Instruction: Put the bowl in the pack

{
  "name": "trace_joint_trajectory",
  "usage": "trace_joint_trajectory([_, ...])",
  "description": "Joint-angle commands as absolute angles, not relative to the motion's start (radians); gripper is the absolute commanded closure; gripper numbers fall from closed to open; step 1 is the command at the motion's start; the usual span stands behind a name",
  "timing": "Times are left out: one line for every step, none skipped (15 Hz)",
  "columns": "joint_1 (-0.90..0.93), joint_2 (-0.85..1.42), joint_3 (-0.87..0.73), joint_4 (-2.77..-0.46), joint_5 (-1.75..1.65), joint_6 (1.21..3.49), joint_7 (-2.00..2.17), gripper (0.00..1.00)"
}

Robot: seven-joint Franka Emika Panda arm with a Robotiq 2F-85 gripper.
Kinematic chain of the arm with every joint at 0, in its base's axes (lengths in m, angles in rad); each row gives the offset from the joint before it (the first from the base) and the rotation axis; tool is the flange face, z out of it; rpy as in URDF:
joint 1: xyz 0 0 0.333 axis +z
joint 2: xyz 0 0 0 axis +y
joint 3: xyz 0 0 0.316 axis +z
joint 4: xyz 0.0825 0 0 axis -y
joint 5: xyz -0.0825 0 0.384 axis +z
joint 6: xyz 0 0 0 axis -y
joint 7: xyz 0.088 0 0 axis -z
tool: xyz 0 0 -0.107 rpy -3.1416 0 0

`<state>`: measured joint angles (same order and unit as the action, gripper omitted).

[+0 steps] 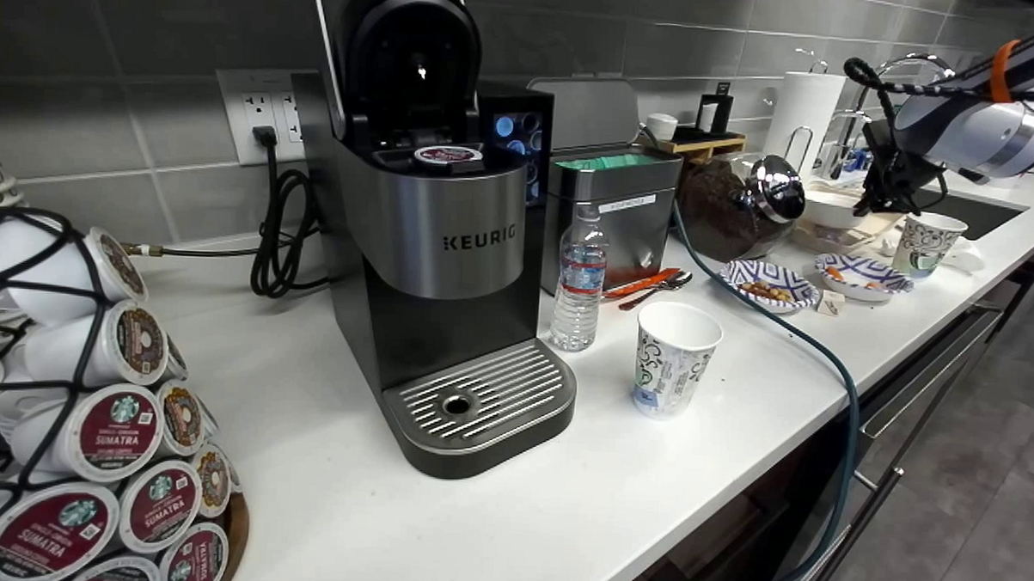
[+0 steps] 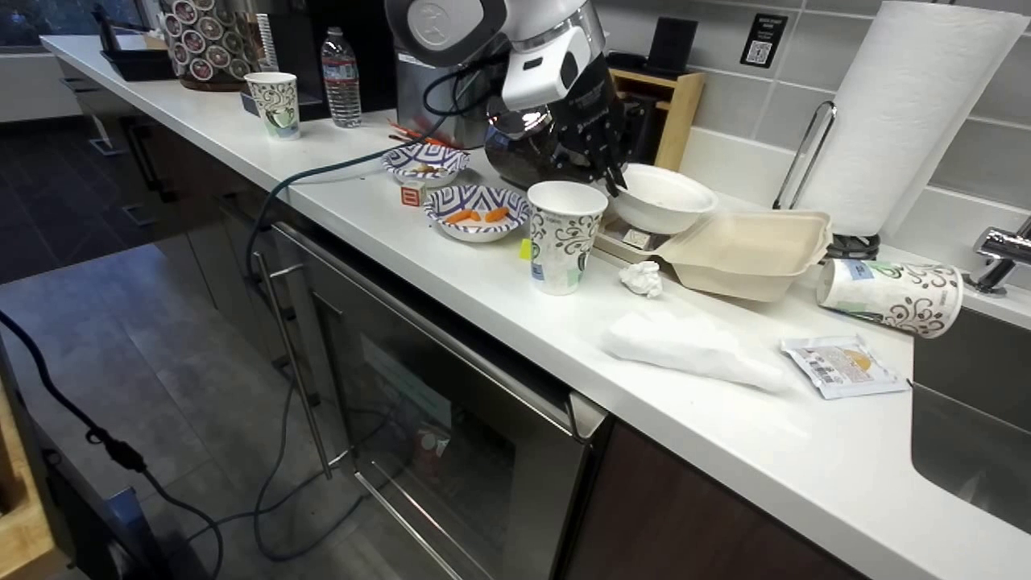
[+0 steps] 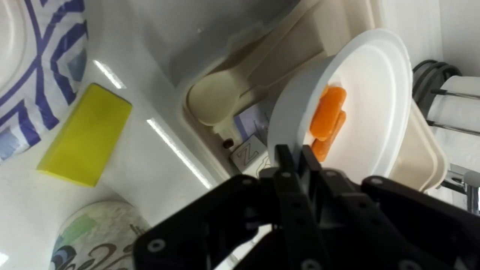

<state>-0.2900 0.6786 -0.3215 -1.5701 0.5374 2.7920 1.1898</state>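
Beneath a tiled wall (image 1: 172,72) runs a long white counter (image 2: 805,467), with the robot arm (image 2: 556,48) reaching over it. The coffee maker (image 1: 442,228) stands well apart from the arm, its lid raised. A paper towel roll (image 2: 902,121) stands upright near the wall, and beside it a pale takeaway box (image 2: 741,266) lies open on the counter. The gripper (image 3: 296,154) is narrow, its fingers pinching the rim of the white bowl (image 2: 668,219). In both exterior views that bowl is over the box; whether its base touches the box I cannot tell. A paper cup (image 2: 568,238) stands upright just beside the box, near a blue-patterned bowl (image 2: 512,200). In the wrist view, a pale spoon (image 3: 213,97) lies inside the box, a yellow block (image 3: 86,135) rests on the counter, orange carrots (image 3: 328,116) sit in the held bowl, and a small cube (image 3: 247,155) marked Z lies in the box
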Motion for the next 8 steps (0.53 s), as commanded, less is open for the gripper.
trace_joint_trajectory([-0.31,0.745,-0.324,-1.483,0.475,2.725,1.283,0.98])
trace_joint_trajectory([-0.318,0.744,-0.312,-1.473,0.471,2.715,1.284,0.98])
trace_joint_trajectory([-0.322,0.74,-0.305,-1.465,0.465,2.702,1.287,0.98])
trace_joint_trajectory([-0.326,0.729,-0.293,-1.462,0.463,2.69,1.276,0.98])
trace_joint_trajectory([-0.331,0.721,-0.282,-1.461,0.462,2.679,1.265,0.98])
trace_joint_trajectory([-0.333,0.716,-0.273,-1.458,0.462,2.671,1.258,0.98])
trace_joint_trajectory([-0.334,0.715,-0.268,-1.452,0.461,2.664,1.255,0.98])
trace_joint_trajectory([-0.332,0.719,-0.268,-1.445,0.457,2.663,1.259,0.98])
